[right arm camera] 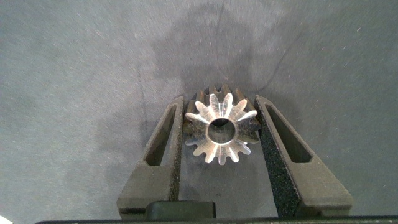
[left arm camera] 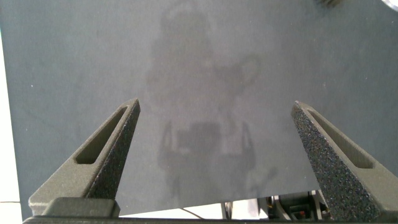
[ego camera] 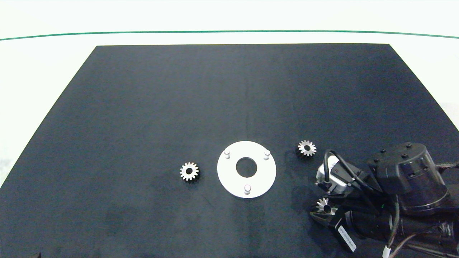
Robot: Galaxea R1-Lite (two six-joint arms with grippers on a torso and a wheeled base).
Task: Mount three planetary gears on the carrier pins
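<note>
The white disc lies flat near the mat's front middle, and its three carrier pins stand bare. One planetary gear lies on the mat left of the disc, and a second one lies to its right. My right gripper, at the front right, is shut on a third gear, with a finger pressed against its teeth on each side. That gear sits tilted in the head view. My left gripper is open over bare mat and stays outside the head view.
A black mat covers most of the white table. A green line runs across the table beyond the mat's far edge. The right arm's dark body fills the front right corner.
</note>
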